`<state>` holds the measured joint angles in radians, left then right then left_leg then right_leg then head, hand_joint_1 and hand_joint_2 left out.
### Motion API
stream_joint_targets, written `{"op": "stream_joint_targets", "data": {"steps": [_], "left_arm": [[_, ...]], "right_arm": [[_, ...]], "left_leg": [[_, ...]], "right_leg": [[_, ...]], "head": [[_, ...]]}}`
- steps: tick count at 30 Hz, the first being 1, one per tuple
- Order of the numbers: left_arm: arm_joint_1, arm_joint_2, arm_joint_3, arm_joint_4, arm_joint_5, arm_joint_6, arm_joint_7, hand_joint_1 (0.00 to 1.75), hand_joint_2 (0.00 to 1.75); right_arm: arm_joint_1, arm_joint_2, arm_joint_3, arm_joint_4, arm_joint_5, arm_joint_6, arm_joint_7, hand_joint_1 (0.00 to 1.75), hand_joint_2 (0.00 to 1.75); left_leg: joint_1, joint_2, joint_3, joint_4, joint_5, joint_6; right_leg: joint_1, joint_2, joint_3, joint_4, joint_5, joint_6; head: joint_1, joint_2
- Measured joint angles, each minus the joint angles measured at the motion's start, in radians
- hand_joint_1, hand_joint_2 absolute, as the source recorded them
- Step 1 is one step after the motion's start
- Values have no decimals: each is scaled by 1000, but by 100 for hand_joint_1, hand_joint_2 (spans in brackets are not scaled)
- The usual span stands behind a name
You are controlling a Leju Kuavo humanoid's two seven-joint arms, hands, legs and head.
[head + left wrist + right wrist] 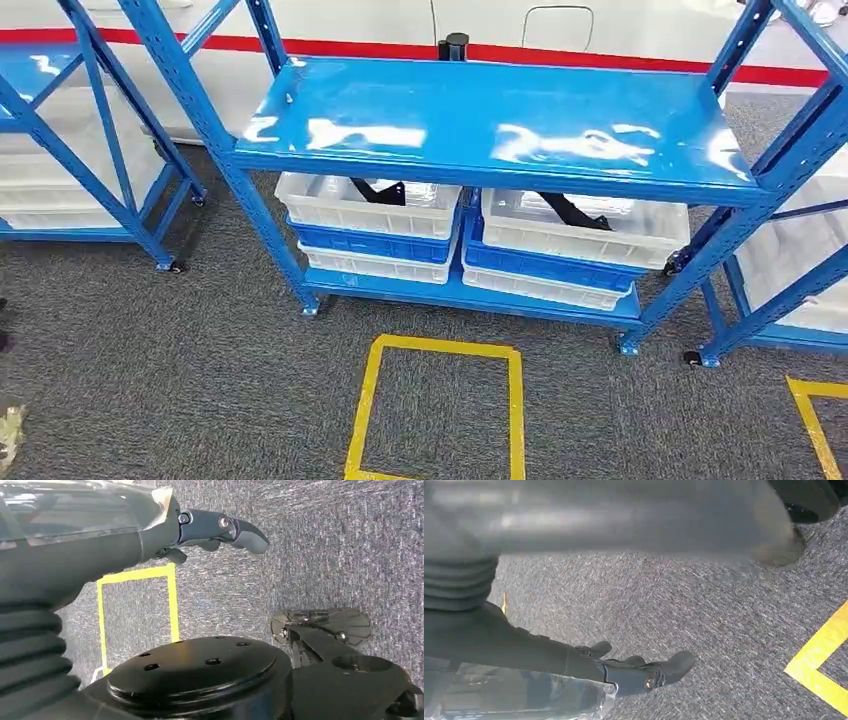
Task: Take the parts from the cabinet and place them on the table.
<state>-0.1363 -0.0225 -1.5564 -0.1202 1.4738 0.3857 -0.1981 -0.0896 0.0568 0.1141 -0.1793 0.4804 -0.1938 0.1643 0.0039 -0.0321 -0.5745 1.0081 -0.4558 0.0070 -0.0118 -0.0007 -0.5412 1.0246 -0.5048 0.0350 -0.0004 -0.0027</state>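
Observation:
A blue metal cabinet point(500, 120) stands ahead on grey carpet. Its low shelf carries two stacks of white and blue bins. A black part point(378, 190) lies in the top left white bin point(340, 215), and another black part point(572, 210) lies in the top right white bin point(640, 240). My left hand point(210, 532) hangs over the carpet with its fingers apart and nothing in it. Likewise my right hand point(634, 672) hangs above the floor, fingers apart and holding nothing.
A yellow taped square point(440, 350) marks the floor in front of the cabinet. Another blue rack point(60, 150) with white bins stands at the left, a third rack point(800, 250) at the right. A white wall with a red stripe point(600, 55) runs behind.

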Motion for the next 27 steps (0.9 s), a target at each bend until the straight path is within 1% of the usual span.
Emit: {"op": "stream_joint_targets", "data": {"steps": [2,3,12,27], "left_arm": [[7,0,36,-4,-31,-11,12,0,175],[10,0,62,-7,-51,-18,16,0,0],[55,0,284,-42,-279,-76,47,0,0],[127,7,680,-110,-658,-173,92,0,0]], "right_arm": [[5,0,-2,0,-14,0,3,0,175],[10,-1,-3,0,-21,0,3,0,0],[46,-5,-22,-16,-94,28,-19,0,0],[105,-19,-46,-70,-216,80,-63,0,0]], "left_leg": [[-1,0,0,0,0,0],[-2,0,0,0,0,0],[-11,1,0,1,-3,4],[-12,1,0,1,-3,4]], "right_leg": [[-1,0,1,0,0,0],[-1,0,1,0,0,0],[-10,0,1,-3,0,0],[-11,0,2,-4,0,1]], "head": [[0,0],[0,0],[0,0],[0,0]]}}
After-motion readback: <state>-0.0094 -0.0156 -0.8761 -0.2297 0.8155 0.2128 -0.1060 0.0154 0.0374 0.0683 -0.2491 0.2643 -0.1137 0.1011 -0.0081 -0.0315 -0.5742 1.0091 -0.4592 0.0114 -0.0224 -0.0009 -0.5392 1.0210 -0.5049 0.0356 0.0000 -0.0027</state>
